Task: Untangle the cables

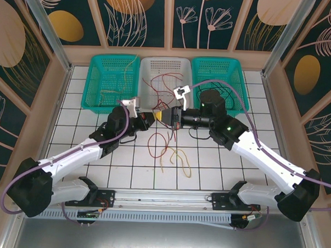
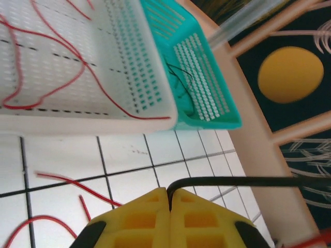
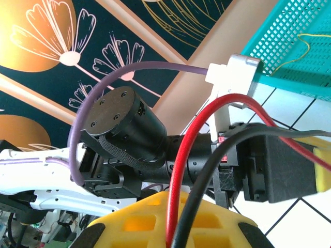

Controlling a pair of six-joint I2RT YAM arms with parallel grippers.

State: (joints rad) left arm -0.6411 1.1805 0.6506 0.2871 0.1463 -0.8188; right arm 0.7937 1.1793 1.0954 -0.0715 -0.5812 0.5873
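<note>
**Yellow fingers (image 2: 139,222) shut on a black cable (image 2: 232,180)**

Pressed together with no gap, the fingers of the left gripper (image 2: 169,196) pinch that cable at their seam. From there it bends out and runs off to the right above the white-tiled counter (image 2: 62,155). The right gripper (image 3: 176,201) is clamped too — a red cable (image 3: 181,155) and a black strand (image 3: 199,191) rise side by side from between its yellow pads and arc over toward the other arm's wrist.

From above, the two grippers meet nose to nose over the middle of the counter, just on the near side of the white basket (image 1: 164,59). Other cables (image 1: 175,154) — red and pale yellow loops — lie loose on the tiles, nearer the arm bases than the grippers are.

More red strands lie inside the white basket. Thin pale yellow ones sit in the teal basket on the left (image 1: 116,57), and dark ones in the teal basket on the right (image 1: 212,61).
</note>
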